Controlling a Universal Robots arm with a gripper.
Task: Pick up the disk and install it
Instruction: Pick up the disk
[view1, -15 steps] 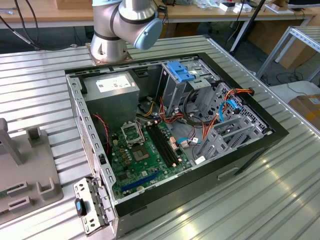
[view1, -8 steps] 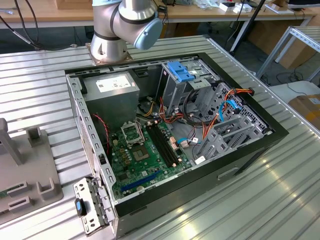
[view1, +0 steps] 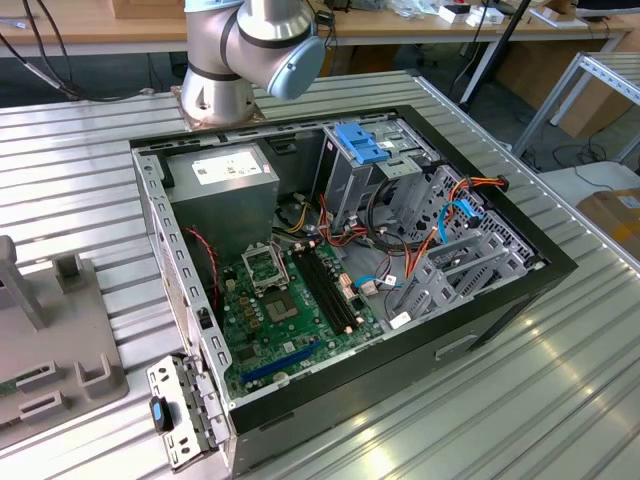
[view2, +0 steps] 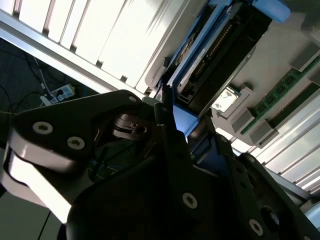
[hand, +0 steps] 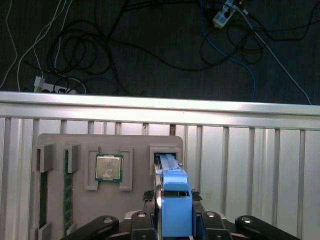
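Jaws of the gripper (hand: 175, 220) seem closed on the blue frame of the disk (hand: 172, 185), standing in the grey holder (hand: 135, 142), so a tilted pull could jam it.

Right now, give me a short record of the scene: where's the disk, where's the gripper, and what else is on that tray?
disk: on edge in a slot of the grey tray, clipped in its blue carrier
gripper: right at the disk's carrier
also on tray: processor, memory stick
computer case: side open, on the ribbed metal table
install: not yet done
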